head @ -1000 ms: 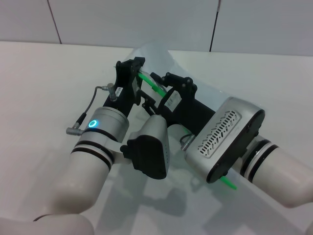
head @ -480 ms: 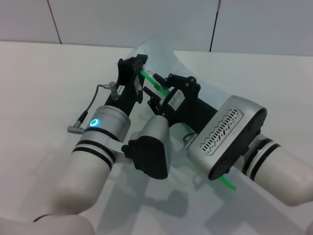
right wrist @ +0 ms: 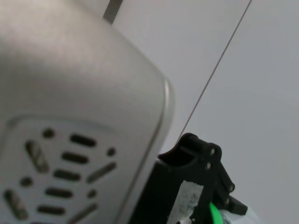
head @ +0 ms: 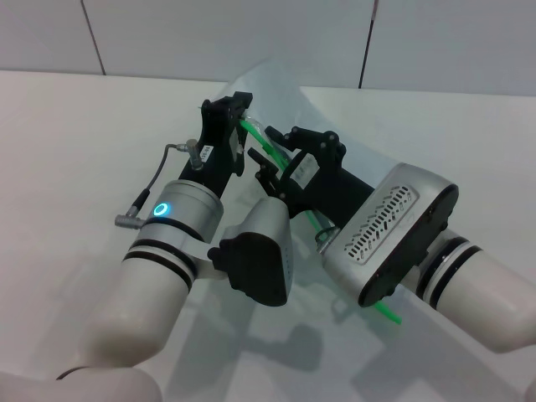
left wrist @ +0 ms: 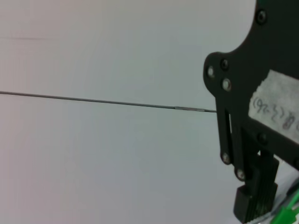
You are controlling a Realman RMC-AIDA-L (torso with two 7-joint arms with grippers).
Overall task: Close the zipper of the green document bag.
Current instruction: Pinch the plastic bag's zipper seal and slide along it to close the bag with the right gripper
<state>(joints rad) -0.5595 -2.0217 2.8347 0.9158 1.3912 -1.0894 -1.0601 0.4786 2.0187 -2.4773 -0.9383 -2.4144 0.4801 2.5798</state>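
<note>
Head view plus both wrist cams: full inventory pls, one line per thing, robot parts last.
green document bag: one, translucent pale bluish, lifted off the table between the two grippers, mostly hidden behind them.
zipper: one, bright green strip, running from the left gripper down past the right gripper; its lower end shows below the right wrist.
table: one, white, under everything.
wall: pale grey panels with dark seams, behind the table.
left gripper: one, black, at the upper end of the zipper, shut on it.
right gripper: one, black, just below the left gripper on the zipper, partly open around it.
arms: two, white with black bands and silver wrist housings; blue ring light on the left one.
</note>
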